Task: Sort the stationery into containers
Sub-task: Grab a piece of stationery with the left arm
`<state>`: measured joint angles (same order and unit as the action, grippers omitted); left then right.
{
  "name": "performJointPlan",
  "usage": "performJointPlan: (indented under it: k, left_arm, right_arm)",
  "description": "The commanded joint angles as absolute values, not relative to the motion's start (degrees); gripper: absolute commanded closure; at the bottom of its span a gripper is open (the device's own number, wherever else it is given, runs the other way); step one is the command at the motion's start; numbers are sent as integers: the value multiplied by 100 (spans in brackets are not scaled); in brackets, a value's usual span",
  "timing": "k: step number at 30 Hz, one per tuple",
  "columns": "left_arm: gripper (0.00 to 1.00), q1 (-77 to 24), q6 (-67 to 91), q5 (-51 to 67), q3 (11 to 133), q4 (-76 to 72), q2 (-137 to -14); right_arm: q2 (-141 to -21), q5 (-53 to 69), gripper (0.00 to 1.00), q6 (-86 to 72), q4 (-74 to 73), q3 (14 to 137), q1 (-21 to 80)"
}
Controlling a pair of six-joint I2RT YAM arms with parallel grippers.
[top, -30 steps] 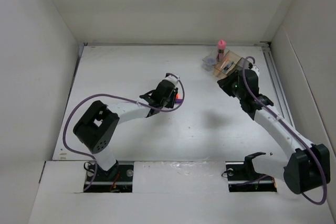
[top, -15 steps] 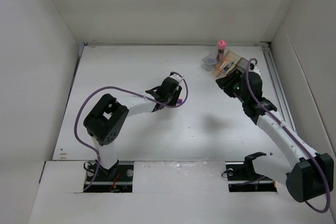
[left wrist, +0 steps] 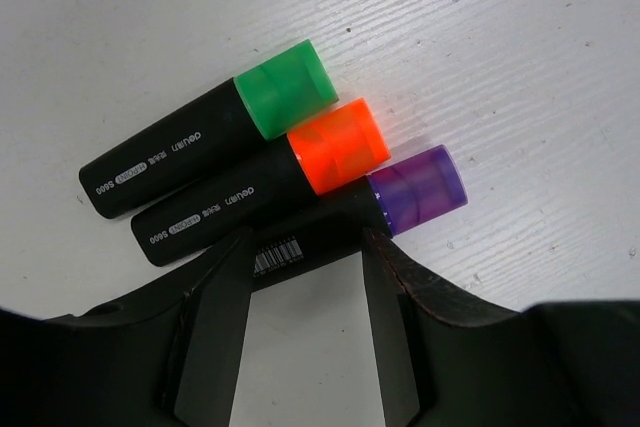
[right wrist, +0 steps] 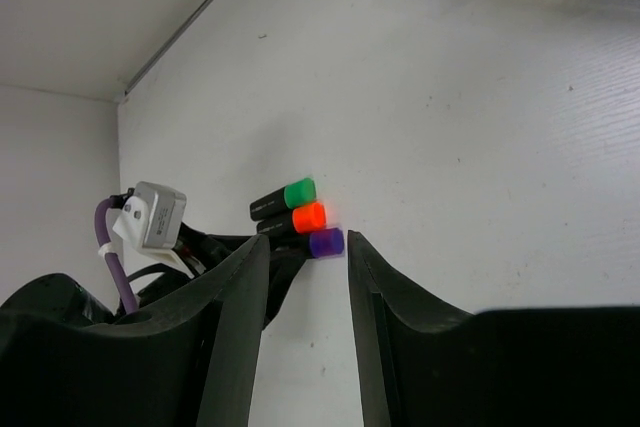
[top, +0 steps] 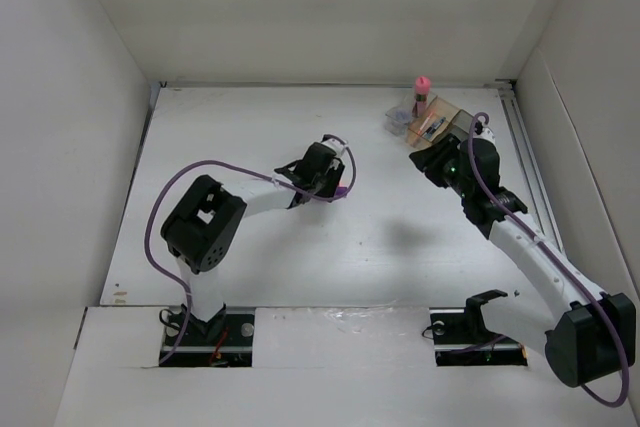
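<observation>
Left arm [top: 205,225] swung inward since a second ago. My left fingers [left wrist: 212,337], half-open, are above the purple marker [left wrist: 415,190] on the surface [left wrist: 520,57], unclamped; right fingers [right wrist: 228,332] half-open, empty. Risk: closing snags the touching orange marker [left wrist: 338,145].

White table [top: 300,127], matte, faintly grained. Near its middle, flat and side by side, touching: green-capped marker [left wrist: 205,142], orange-capped marker [left wrist: 260,182], purple-capped marker [left wrist: 415,192], all black-bodied. Far right corner: translucent compartment tray [top: 432,123]; pink-capped bottle [top: 421,93] upright at its far edge, inside or just beside unclear.
</observation>
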<state>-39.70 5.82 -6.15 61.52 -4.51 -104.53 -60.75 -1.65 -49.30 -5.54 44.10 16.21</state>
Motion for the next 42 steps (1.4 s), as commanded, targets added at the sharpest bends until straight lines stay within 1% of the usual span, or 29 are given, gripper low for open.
performJointPlan:
  k: [1,7,11,20,23,24,26,30,35,42]
  left_arm:
    - [57,-3955,519,-413,6328,-413,-10538]
    - [57,-3955,772,43,6381,-212,-10661]
    - [57,-3955,1054,421,6100,-158,-10608]
    - [57,-3955,1924,755,5485,-316,-9950]
    - [51,-4086,1925,756,5379,-430,-9635]
    - [44,-4148,1925,686,5379,-431,-9555]
    - [38,-4148,1863,686,5379,-431,-9440]
    - [33,-4201,1749,686,5327,-431,-9369]
    - [33,-4201,1573,888,5256,-545,-9483]
    - [33,-4394,1397,203,5387,-352,-9905]
  right_arm:
    - [-5968,-105,57,-4904,-281,4430,1626]
    - [-5916,-105,56,-4904,-281,4430,1626]
    - [-5915,-105,56,-4904,-281,4377,1626]
    - [-5862,-26,54,-4852,-281,4377,1626]
    - [-5810,-26,54,-4852,-281,4377,1626]
    - [-5810,-26,54,-4852,-281,4377,1626]
    - [-5810,-26,53,-4852,-281,4377,1626]
    - [-5810,35,53,-4852,-281,4377,1626]
    - [-5810,35,53,-4852,-281,4377,1626]
    - [-5810,-18,53,-4852,-281,4377,1626]
